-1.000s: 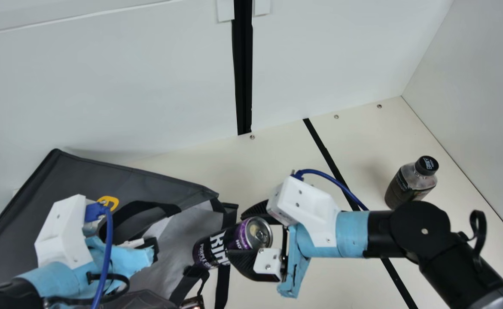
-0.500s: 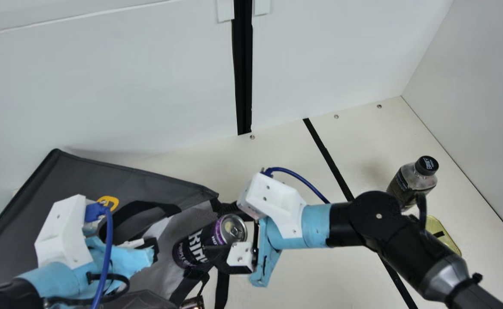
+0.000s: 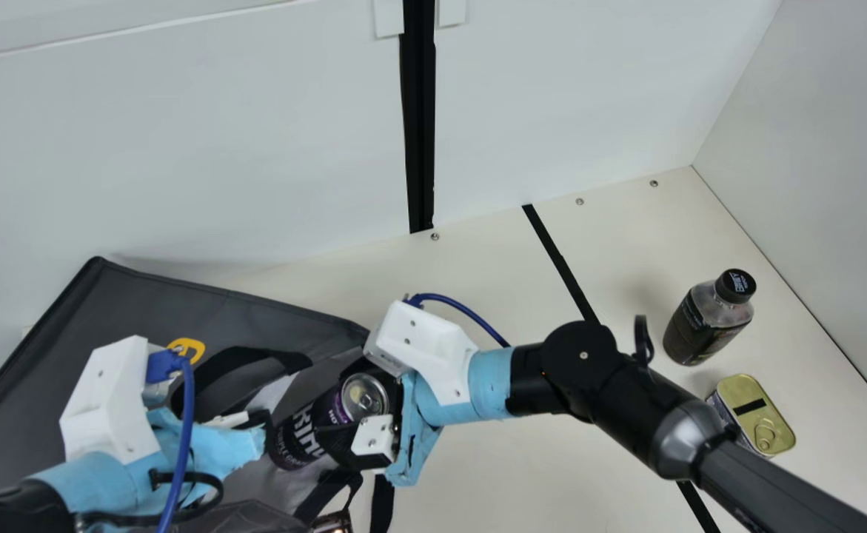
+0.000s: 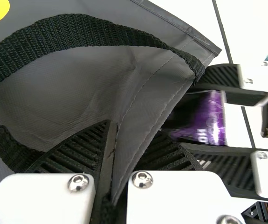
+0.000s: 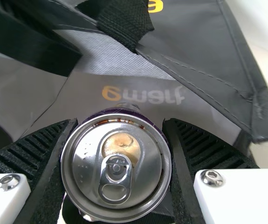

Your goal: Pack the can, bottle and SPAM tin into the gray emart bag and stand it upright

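Observation:
The gray emart bag (image 3: 129, 296) lies on its side at the left, mouth facing right. My left gripper (image 3: 259, 437) is shut on the bag's rim; in the left wrist view, the fabric edge (image 4: 140, 116) runs between this gripper's (image 4: 117, 154) fingers. My right gripper (image 3: 337, 411) is shut on the purple-black can (image 3: 363, 397), which is tilted with its far end inside the bag opening. In the right wrist view, the can's lid (image 5: 117, 168) sits between the right gripper's (image 5: 120, 135) fingers, the bag lining beyond it. The bottle (image 3: 707, 318) stands upright, near the SPAM tin (image 3: 755, 414).
A black bag strap (image 3: 383, 503) hangs over the table below the right gripper. White walls (image 3: 566, 96) border the table at the back and right. The right forearm spans the table's front right, close to the SPAM tin.
My right gripper has moved left, carrying the can into the bag's mouth. The SPAM tin has come out from behind the right arm. My left arm has stayed still.

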